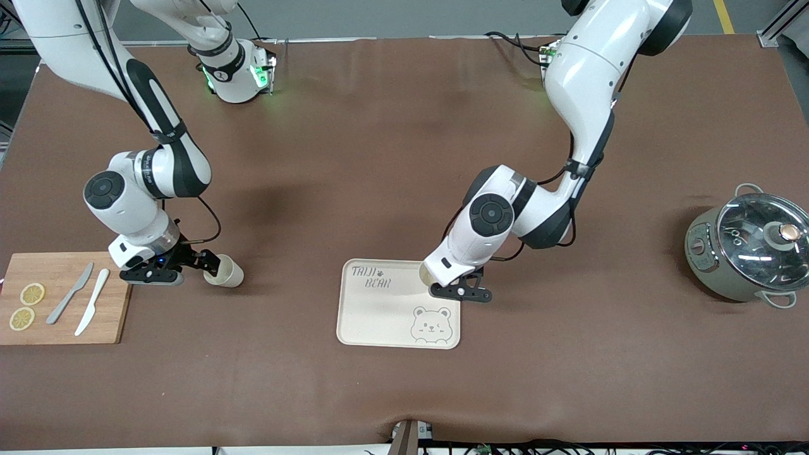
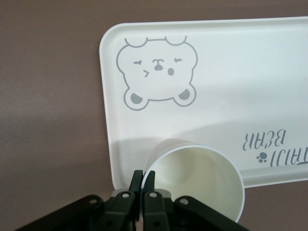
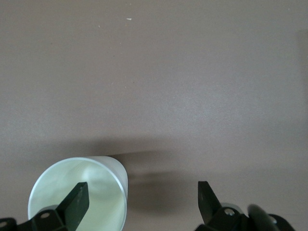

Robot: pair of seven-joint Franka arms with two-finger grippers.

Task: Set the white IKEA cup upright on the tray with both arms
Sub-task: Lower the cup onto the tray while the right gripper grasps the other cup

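Observation:
The cream tray (image 1: pixel 385 316) with the bear drawing lies mid-table and also shows in the left wrist view (image 2: pixel 231 86). My left gripper (image 1: pixel 436 279) (image 2: pixel 143 175) is shut on the rim of a white cup (image 1: pixel 425 272) (image 2: pixel 202 178), one finger inside and one outside, mouth up, over the tray corner farthest from the front camera, toward the left arm's end. My right gripper (image 1: pixel 205 260) (image 3: pixel 143 199) is open beside a second white cup (image 1: pixel 224 272) (image 3: pixel 72 192) on the table. One fingertip (image 3: pixel 79 199) shows across this cup's mouth.
A wooden cutting board (image 1: pixel 107 316) with two knives (image 1: pixel 82 300) and lemon slices (image 1: pixel 26 305) lies at the right arm's end, close to the right gripper. A pot with a glass lid (image 1: pixel 755 243) stands at the left arm's end.

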